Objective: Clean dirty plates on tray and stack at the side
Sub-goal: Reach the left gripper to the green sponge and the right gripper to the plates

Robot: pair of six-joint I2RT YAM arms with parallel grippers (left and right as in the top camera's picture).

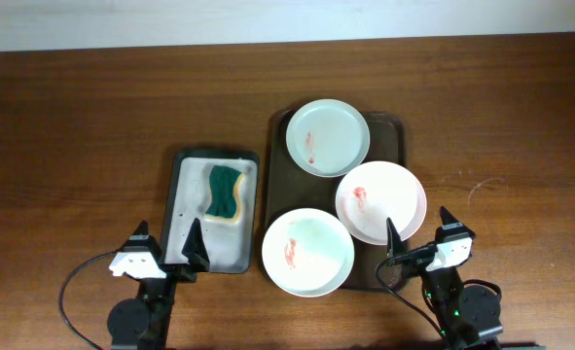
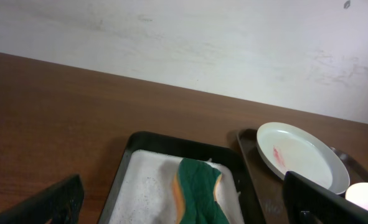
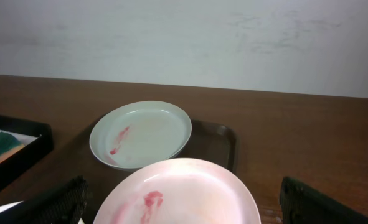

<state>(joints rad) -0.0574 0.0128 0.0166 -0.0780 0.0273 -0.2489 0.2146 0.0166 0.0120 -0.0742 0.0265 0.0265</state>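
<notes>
The left gripper [image 1: 169, 233] and right gripper [image 1: 418, 226] are both standing wide open, holding nothing. Three dirty plates [image 1: 328, 137] are resting on the tray [image 1: 388, 124], each showing red smears.

My desk [image 1: 92, 107] is dark wood grain and runs back to a pale wall. Two things sit flat on it near the middle. One is the large tray [image 1: 386, 136], dark brown with rounded corners. Just to its left is the small tray [image 1: 192, 190], black-rimmed and whitish inside, with a strip of wood showing between them. On my near side stand my left base [image 1: 136, 321] and right base [image 1: 462, 311]. A black cable [image 1: 65, 292] loops over the wood beside the left one. A pale scuff [image 1: 484, 185] marks the wood right of the large tray.
</notes>
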